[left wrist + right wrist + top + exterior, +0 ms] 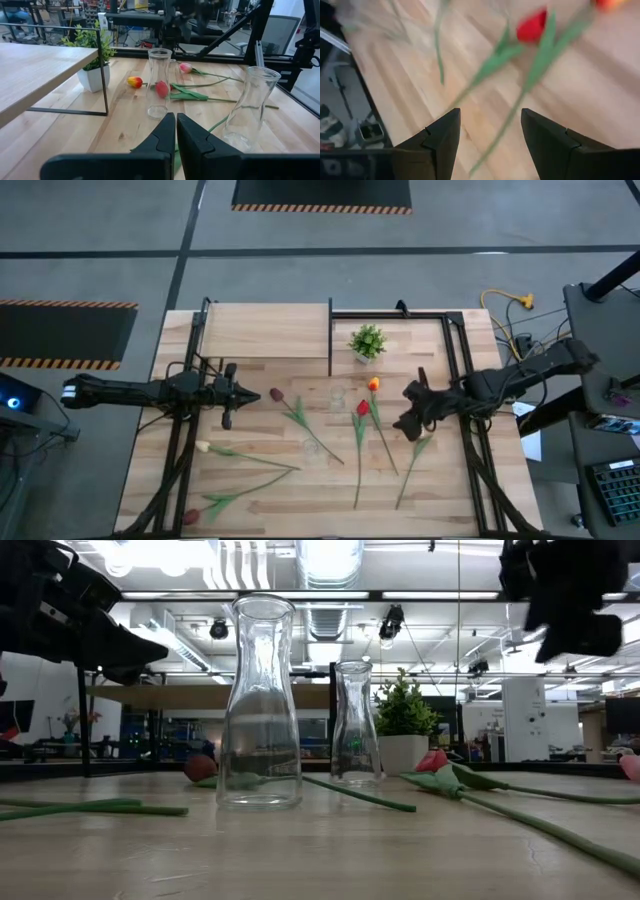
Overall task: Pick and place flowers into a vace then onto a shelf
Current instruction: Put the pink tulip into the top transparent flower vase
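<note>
Several tulips lie flat on the wooden table. Among them are a dark red one (277,395), an orange-yellow one (374,384), a red one (362,408) and a cream one (203,447). Two clear glass vases (260,705) (355,725) stand upright mid-table with nothing in them. The shelf (265,330) stands at the far left. My right gripper (408,421) hangs open above the table, tilted down over the green stems (505,120) beside the red tulip head (532,25), touching nothing. My left gripper (176,135) is shut and stays level at the table's left, clear of everything.
A small potted plant (368,342) stands just right of the shelf at the far side. A black metal frame (455,360) runs along the table's edges. Another red tulip (190,517) lies at the near left corner. Bare wood lies between the vases and the near edge.
</note>
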Available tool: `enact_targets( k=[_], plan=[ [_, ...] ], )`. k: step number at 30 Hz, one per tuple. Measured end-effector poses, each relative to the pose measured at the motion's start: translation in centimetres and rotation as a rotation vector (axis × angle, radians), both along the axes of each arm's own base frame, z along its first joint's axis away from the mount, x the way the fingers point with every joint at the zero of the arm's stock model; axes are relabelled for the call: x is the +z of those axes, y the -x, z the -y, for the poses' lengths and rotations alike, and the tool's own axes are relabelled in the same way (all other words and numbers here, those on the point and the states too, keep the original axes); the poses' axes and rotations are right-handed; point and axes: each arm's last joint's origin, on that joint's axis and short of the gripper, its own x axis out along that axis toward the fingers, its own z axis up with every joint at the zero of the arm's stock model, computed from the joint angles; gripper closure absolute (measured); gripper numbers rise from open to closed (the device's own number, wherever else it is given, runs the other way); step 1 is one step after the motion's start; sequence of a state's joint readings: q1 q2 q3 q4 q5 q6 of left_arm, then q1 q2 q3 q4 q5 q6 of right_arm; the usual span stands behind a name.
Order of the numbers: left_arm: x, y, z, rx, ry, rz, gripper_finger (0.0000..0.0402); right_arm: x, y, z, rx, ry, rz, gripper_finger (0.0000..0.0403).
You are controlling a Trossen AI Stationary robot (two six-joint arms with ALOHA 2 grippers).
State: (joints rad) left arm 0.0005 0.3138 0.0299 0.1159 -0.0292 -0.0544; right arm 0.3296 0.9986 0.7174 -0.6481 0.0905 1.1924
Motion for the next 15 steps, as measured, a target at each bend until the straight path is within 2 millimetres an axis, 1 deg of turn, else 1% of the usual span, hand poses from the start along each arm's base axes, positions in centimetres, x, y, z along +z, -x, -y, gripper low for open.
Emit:
enact_targets(
  k=[4,9,15],
  plan=[
    [0.0,0.0,0.0,0.0,0.0,0.0,0.0402,-1.4,-0.2,-1.1,0.006,-0.075,-0.136,0.0204],
    [0.0,0.0,0.0,0.0,0.0,0.0,0.0402,-2.8,-0.5,-2.6,0.005,-0.149,-0.254,0.0205],
    [0.0,0.0,0.0,0.0,0.0,0.0,0.0402,-4.2,-0.3,-4.5,0.009,-0.208,-0.389,0.0209]
  ],
)
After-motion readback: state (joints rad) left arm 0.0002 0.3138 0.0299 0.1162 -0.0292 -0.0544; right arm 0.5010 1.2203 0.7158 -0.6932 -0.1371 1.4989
